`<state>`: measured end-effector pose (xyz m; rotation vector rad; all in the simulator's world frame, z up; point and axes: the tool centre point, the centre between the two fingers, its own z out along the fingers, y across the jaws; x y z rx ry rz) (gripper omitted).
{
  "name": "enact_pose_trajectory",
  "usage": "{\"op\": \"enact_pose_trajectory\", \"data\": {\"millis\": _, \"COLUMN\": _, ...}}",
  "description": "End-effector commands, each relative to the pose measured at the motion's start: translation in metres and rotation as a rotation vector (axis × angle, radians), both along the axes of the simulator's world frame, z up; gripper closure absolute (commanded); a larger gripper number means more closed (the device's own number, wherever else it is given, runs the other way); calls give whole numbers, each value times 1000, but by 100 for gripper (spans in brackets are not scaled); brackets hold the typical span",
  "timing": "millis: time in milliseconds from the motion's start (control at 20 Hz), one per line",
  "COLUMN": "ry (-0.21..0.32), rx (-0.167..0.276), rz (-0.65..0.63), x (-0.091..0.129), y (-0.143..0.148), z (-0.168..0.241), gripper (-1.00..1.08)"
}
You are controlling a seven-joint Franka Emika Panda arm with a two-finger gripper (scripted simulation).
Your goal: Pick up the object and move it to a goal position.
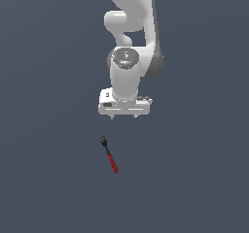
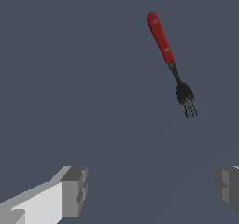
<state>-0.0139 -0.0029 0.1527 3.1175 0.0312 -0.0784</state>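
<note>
A small fork (image 2: 171,63) with red handle and black tines; white arm (image 1: 128,42); grey-tipped gripper fingers (image 2: 74,190); flat slate-blue floor (image 1: 48,178).

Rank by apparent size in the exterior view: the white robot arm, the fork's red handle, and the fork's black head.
1. White robot arm, by far the largest.
2. Red handle of the fork.
3. Black head, smallest, though not much shorter than the handle.

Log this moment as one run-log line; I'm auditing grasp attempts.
phase: pre-grasp | end effector: open, empty | fork: red handle, black head, lying flat, untouched | offset: fork apart from the fingers
</note>
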Motion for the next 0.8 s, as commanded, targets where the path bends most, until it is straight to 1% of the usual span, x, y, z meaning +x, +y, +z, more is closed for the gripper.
{"op": "enact_pose_trajectory", "data": {"millis": 0, "ry": 0, "rx": 0, "rz": 0, "x": 0, "y": 0, "z": 0, "gripper": -92}}
{"op": "enact_pose_trajectory", "data": {"millis": 400, "ry": -15, "rx": 3, "rz": 13, "x": 5, "y": 2, "z": 14, "gripper": -92}}
{"op": "enact_pose_trajectory", "data": {"millis": 750, "ry": -15, "rx": 4, "rz": 23, "x": 8, "y": 1, "z": 12, "gripper": -92}}
